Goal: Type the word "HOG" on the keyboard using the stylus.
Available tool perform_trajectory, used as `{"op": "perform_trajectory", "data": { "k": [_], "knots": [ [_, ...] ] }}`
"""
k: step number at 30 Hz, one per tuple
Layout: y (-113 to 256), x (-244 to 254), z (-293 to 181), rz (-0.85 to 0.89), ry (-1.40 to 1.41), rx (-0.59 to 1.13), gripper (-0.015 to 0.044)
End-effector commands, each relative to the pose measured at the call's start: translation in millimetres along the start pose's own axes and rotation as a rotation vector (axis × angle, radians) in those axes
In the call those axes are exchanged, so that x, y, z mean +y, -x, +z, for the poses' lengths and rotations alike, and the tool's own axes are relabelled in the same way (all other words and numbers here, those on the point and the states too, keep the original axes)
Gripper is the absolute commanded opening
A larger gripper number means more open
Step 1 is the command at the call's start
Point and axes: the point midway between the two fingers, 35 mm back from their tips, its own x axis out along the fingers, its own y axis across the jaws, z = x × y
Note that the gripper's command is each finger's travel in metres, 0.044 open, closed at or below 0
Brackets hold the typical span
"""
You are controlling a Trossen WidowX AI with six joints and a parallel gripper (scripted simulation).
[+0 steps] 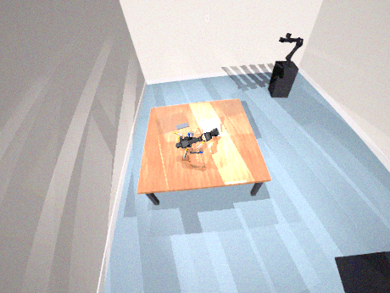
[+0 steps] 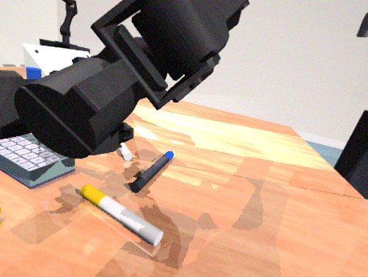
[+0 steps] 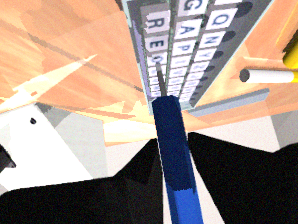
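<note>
The keyboard (image 2: 52, 172) (image 3: 186, 30) is a grey-green block with rows of white letter keys. My gripper (image 3: 172, 142) is shut on the blue stylus (image 3: 175, 160), which points away from the wrist camera over the keyboard. Its thin dark tip (image 3: 161, 82) overlaps the lower edge of the O key (image 3: 156, 59) in the wrist view, in the same row as R and E. I cannot tell whether the tip touches a key. The G key (image 3: 192, 5) is in the neighbouring row, cut by the top edge. I cannot make out the H key. In the exterior view the arm hides the fingers.
A white and yellow marker (image 2: 128, 218) and a black marker with a blue end (image 2: 152, 172) lie beside the keyboard. A white marker (image 2: 126, 152) is behind them. A grey slab (image 1: 182, 126) (image 3: 232, 103) lies beyond the keyboard. A white panel (image 3: 45, 155) shows at left.
</note>
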Motion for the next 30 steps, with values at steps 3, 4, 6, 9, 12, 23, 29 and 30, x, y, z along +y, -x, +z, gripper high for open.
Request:
{"op": "perform_trajectory", "data": {
  "k": [3, 4, 6, 9, 12, 23, 29, 30],
  "knots": [
    [-2.3, -0.1, 2.8, 0.002, -0.005, -0.002, 0.0081],
    [-2.5, -0.1, 3.1, 0.002, -0.005, -0.002, 0.0081],
    [-2.9, -0.1, 3.8, 0.002, -0.005, -0.002, 0.0081],
    [-3.5, -0.1, 4.8, 0.002, -0.005, -0.002, 0.0081],
    [-4.1, -0.1, 5.9, 0.002, -0.005, -0.002, 0.0081],
    [-1.4, -0.3, 1.4, 0.002, -0.005, -0.002, 0.0081],
    [13.1, -0.3, -24.1, 0.002, -0.006, -0.001, 0.0081],
    [14.7, -0.2, -27.0, 0.002, -0.006, -0.001, 0.0081]
  ]
}}
